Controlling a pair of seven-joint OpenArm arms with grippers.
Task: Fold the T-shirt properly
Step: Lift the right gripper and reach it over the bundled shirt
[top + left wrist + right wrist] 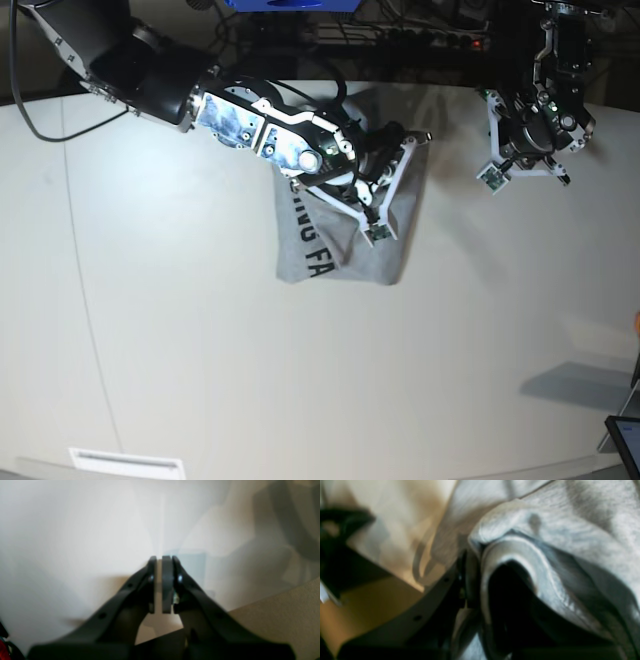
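My right gripper (472, 562) pinches a fold of the grey T-shirt (340, 240), which lies bunched on the white table (200, 350), its black lettering partly visible. My left gripper (162, 565), jaws clenched and empty, hangs well apart.

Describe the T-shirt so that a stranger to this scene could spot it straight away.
Start from the broad white table and look to its far middle, beneath the arm reaching in from the upper left. There lies the T-shirt, a partly folded heather-grey bundle. It is the only soft thing there, with black capitals along its left edge.
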